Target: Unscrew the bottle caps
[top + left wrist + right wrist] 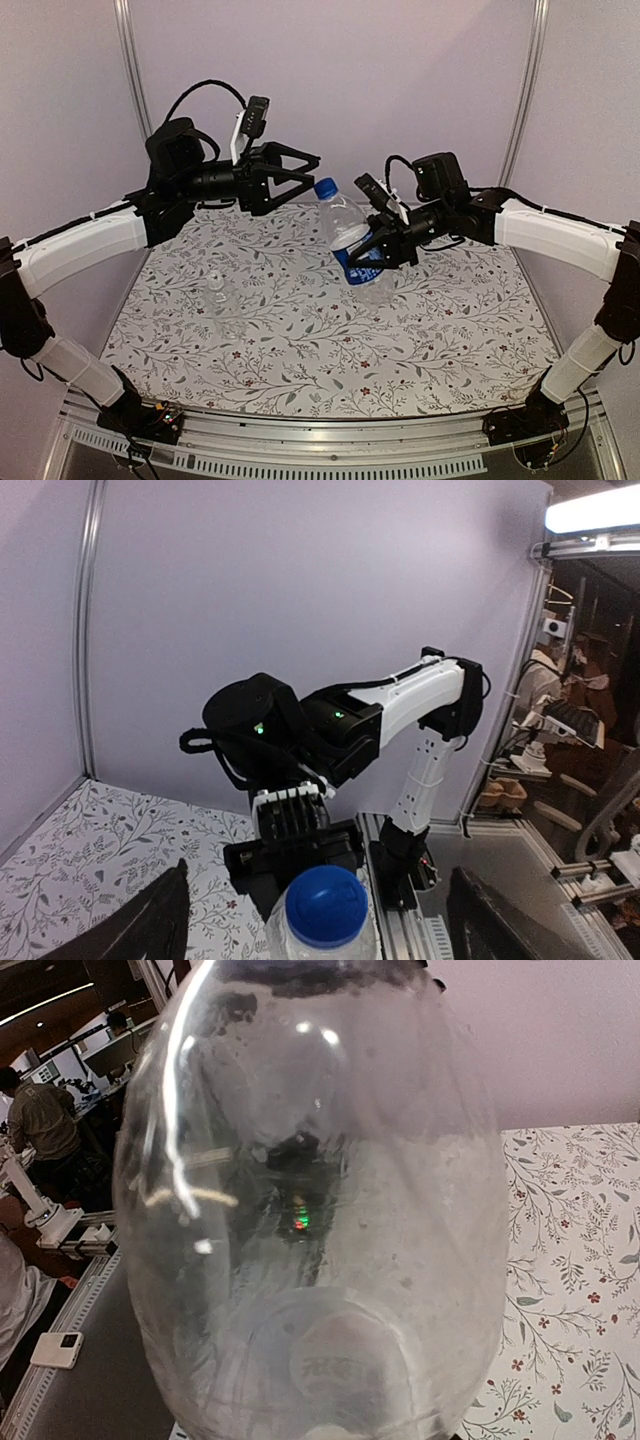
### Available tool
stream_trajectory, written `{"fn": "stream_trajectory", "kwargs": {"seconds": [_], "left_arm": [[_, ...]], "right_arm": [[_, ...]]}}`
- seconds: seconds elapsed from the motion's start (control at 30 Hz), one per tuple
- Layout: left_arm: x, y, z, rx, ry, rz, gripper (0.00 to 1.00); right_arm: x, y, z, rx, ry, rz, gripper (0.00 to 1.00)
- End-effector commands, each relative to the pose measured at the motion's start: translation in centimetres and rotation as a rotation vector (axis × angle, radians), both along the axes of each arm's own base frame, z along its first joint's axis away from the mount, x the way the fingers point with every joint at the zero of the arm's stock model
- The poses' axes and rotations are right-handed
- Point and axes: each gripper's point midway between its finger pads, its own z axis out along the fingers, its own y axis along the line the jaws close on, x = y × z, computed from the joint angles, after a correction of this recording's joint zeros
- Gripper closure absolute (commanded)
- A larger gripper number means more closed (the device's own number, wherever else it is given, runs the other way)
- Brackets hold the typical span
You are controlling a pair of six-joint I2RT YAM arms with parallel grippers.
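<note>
Above the floral table point(300, 360), right end effector point(372, 252) clamps the labelled bottle point(345, 225), blue cap point(325, 188) tilted toward wide-spread left end effector point(305, 178).

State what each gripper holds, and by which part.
The right gripper clamps the tall clear plastic bottle around its blue-and-white label band. The left gripper stands open, holding nothing.

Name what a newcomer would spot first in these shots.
The labelled bottle at the centre of the top view is held tilted, clamped at its blue label by the right tool. Its bright blue cap points at the left tool, whose jaws stand wide open close to it, not touching. A shorter clear bottle stands alone on the floral table, to their front left.
</note>
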Motion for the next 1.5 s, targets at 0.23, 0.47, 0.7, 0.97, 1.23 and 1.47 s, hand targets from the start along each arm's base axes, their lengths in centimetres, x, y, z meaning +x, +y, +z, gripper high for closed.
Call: {"fn": "stream_trajectory", "kwargs": {"seconds": [0.23, 0.47, 0.7, 0.97, 1.23, 1.47], "left_arm": [[-0.8, -1.7, 0.9, -0.02, -0.003, -0.178, 0.21], [-0.9, -2.6, -0.2, 0.0, 0.015, -0.202, 0.26], [-1.3, -3.2, -0.9, 0.011, 0.026, -0.222, 0.33], [-1.5, -3.4, -1.2, 0.018, 0.027, -0.235, 0.49], [-1.5, -3.6, -1.6, 0.031, 0.034, -0.23, 0.7], [1.0, -3.0, -1.2, 0.034, 0.105, 0.003, 0.91]], "right_arm": [[-0.5, 0.3, 0.5, 0.022, 0.033, 0.057, 0.68], [-0.4, 0.3, 0.4, 0.018, 0.035, 0.054, 0.68], [-0.3, 0.4, 0.2, 0.014, 0.035, 0.05, 0.68], [-0.2, 0.4, 0.0, 0.007, 0.036, 0.043, 0.68], [0.2, 0.4, -0.1, -0.004, 0.025, 0.015, 0.68], [4.3, 0.2, -1.3, -0.108, -0.059, -0.241, 0.7]]}}
